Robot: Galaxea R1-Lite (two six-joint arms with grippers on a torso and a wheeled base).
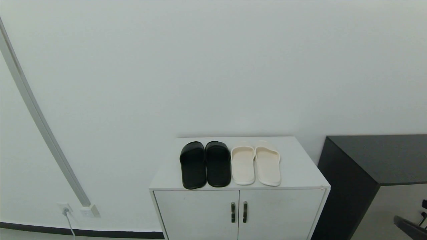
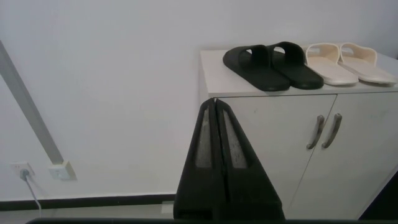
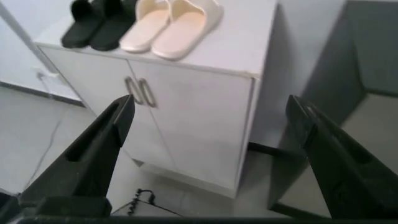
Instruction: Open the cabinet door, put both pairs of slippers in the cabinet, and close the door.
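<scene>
A white cabinet (image 1: 297,160) stands against the wall with both doors shut and two dark handles (image 1: 239,212) at the middle. On its top sit a pair of black slippers (image 1: 205,164) and, to their right, a pair of cream slippers (image 1: 256,162). My left gripper (image 2: 216,109) is shut, empty, held low to the left of the cabinet (image 2: 273,143), away from the black slippers (image 2: 273,64). My right gripper (image 3: 210,115) is open wide and empty, off the cabinet's (image 3: 205,118) front right corner, with the handles (image 3: 140,92) and cream slippers (image 3: 171,18) beyond it.
A black table (image 1: 377,156) stands close on the cabinet's right. A grey conduit (image 1: 36,116) runs slantwise down the wall to sockets (image 1: 78,210) with a cord plugged in at the lower left. A dark coiled cord lies on the floor (image 3: 37,137) in front of the cabinet.
</scene>
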